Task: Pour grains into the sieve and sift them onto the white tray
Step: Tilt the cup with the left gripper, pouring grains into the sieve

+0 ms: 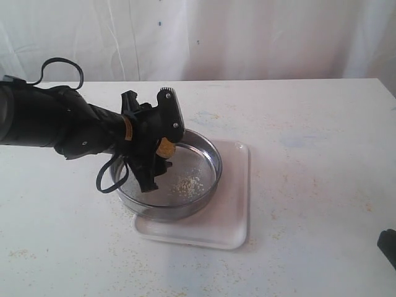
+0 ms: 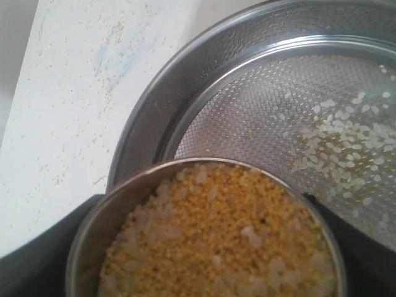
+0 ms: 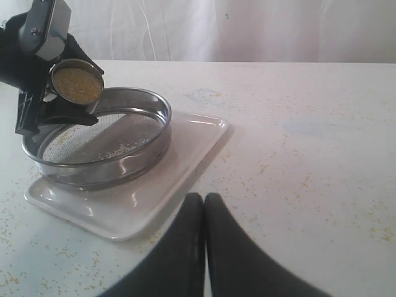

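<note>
My left gripper (image 1: 156, 148) is shut on a small steel cup (image 1: 165, 147), held tilted over the back part of the sieve (image 1: 213, 162). Yellowish grains (image 2: 223, 235) with paler bits fill the cup up to its rim (image 2: 124, 197). A small patch of pale grains (image 2: 346, 136) lies on the sieve's mesh, also seen as grains (image 1: 187, 184) in the exterior view. The sieve stands on the white tray (image 1: 229, 216). My right gripper (image 3: 204, 201) is shut and empty, raised over the table to the right of the tray (image 3: 179, 167), and only its tip (image 1: 388, 244) shows in the exterior view.
Loose grains are scattered over the white table (image 1: 309, 154), mostly around the tray and along the front edge. A white curtain (image 1: 247, 37) hangs behind the table. The left arm's black cable loops (image 1: 59, 65) above its wrist.
</note>
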Robot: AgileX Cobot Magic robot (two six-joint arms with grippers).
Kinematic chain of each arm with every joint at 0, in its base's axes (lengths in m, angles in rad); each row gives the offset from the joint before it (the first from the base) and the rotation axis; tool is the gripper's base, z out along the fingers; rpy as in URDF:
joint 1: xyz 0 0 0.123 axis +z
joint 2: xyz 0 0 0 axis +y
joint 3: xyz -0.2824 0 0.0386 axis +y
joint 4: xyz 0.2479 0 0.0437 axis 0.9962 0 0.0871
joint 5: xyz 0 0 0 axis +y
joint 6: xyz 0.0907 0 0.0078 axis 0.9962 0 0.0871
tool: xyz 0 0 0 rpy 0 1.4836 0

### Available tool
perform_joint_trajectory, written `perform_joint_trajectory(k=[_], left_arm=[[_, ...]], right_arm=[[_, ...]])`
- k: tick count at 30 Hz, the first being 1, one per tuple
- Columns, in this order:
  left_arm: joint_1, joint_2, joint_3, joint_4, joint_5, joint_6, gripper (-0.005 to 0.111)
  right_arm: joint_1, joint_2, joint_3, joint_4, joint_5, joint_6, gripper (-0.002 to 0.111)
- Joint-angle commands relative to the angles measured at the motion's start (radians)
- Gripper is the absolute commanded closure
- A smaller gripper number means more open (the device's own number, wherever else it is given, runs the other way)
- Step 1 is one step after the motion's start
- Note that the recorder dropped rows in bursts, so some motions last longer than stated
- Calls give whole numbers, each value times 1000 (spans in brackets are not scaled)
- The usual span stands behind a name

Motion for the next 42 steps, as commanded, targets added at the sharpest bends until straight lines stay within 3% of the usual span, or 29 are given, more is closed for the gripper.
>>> perform_joint_trajectory(k=[1,30,42], left_arm=[[-11,-10,-35,27,42,28,107],[-85,42,-130,191,260,151,107],[-131,62,-174,364,385,195,107]], right_arm=[[-5,-7,5,-3,-13,-3,108],[-5,-7,5,-3,-12,-3,108],[-5,-7,5,-3,-15,-3,108]])
